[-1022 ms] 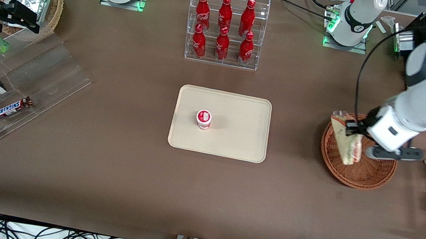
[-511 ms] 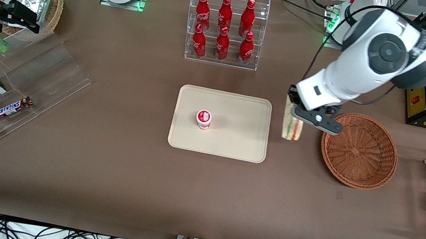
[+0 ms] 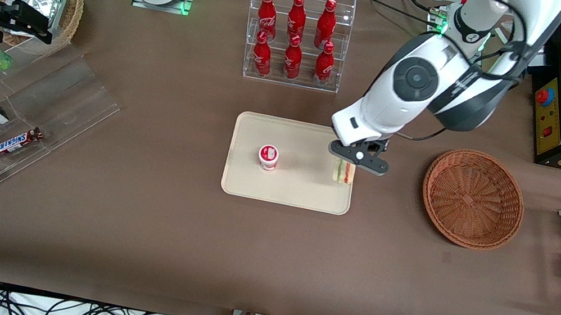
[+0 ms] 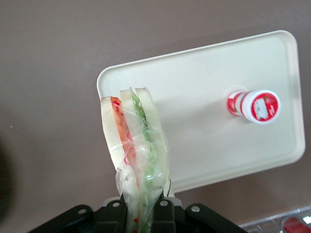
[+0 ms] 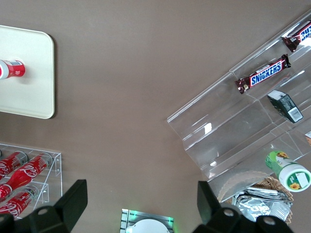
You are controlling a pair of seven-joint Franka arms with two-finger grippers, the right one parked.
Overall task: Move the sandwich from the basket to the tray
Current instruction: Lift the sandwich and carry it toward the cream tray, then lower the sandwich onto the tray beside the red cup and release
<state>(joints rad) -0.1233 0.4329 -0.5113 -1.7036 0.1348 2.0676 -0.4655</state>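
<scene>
Claw (image 3: 346, 164) gripping sandwich (image 3: 343, 172), over tray (image 3: 287, 187)

Sandwich (image 3: 343, 172) (image 4: 137, 160): triangular wedge in clear wrap, pale bread, red and green filling layers visible. Hangs point-down from the gripper (image 3: 350, 162) (image 4: 141, 221), fingers clamped on its top end, over the tray edge nearest the basket. Tray (image 3: 303, 191) (image 4: 204, 82): flat beige rectangle, rounded corners, low rim. Basket (image 3: 472, 198): round, shallow, reddish-brown wicker, nothing in it, beside the tray toward the working arm's end of the table.
</scene>
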